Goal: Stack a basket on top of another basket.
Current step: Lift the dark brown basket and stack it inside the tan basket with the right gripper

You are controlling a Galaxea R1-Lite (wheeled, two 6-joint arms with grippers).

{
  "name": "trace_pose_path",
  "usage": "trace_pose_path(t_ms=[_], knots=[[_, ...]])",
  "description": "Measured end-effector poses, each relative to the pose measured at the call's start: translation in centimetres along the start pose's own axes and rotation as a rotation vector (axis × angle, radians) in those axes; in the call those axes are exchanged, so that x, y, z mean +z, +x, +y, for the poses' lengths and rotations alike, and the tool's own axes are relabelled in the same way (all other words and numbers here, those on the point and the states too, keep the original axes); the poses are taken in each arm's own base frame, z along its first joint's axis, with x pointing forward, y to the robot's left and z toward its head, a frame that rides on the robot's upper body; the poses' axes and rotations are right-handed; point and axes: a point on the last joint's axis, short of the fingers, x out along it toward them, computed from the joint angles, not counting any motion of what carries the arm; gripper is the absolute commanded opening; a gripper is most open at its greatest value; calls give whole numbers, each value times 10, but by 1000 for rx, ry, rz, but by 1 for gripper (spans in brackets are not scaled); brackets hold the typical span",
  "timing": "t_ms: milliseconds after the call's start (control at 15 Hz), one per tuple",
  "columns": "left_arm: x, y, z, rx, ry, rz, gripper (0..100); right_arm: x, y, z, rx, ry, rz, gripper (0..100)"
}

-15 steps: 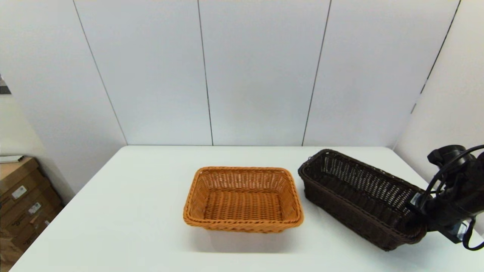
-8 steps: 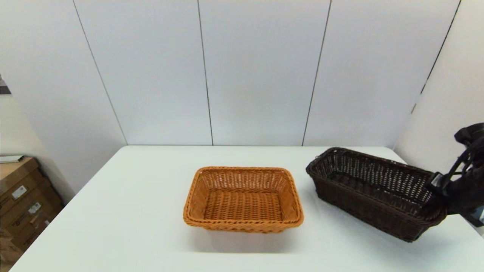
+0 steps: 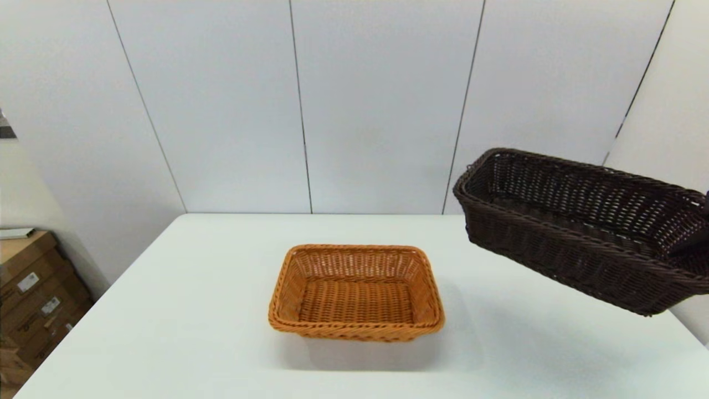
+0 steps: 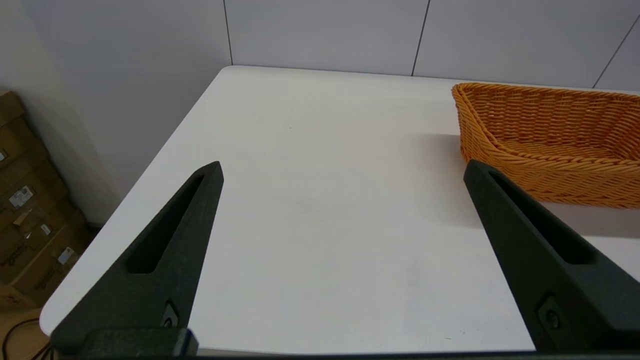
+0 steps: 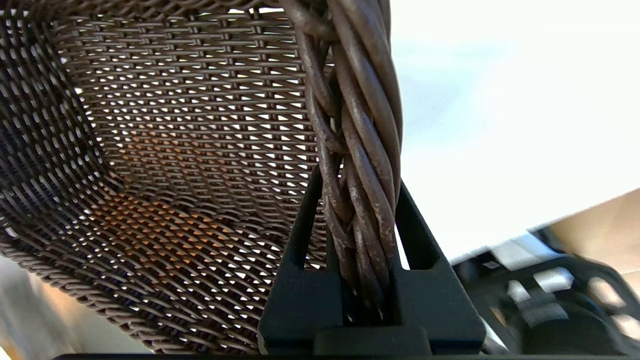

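The right gripper (image 5: 357, 200) is pinching the braided rim of the dark brown basket (image 3: 576, 233), hanging it tilted in the air, right of the orange basket (image 3: 356, 292) sitting mid-table (image 3: 166, 310) as the target; the left gripper (image 4: 342, 172) is idling, fingers spread.

- left hand (image 4: 342, 172): two long matte black fingers (image 4: 165, 255), wedge-shaped, tapering to points
- each finger has a long recessed slot and a small round screw near the base
- right hand (image 5: 356, 200): same black fingers (image 5: 417, 240), slotted, on a black block base
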Motion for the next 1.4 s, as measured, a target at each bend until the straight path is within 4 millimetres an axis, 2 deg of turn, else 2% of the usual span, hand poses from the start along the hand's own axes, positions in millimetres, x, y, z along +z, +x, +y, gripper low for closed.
trace_pose_path(t_ms=[200,467,867,1133,1400], knots=[[0,0,0,0,0,0,100,-14,-20,8,54,-180,68,0],[0,0,0,0,0,0,100,-24,-24,32,118,-355,85,0],[0,0,0,0,0,0,100,-42,-16,100,247,-539,144,0],[0,0,0,0,0,0,100,-59,5,145,256,-577,198,0],[0,0,0,0,0,0,100,-77,49,182,239,-564,256,0]])
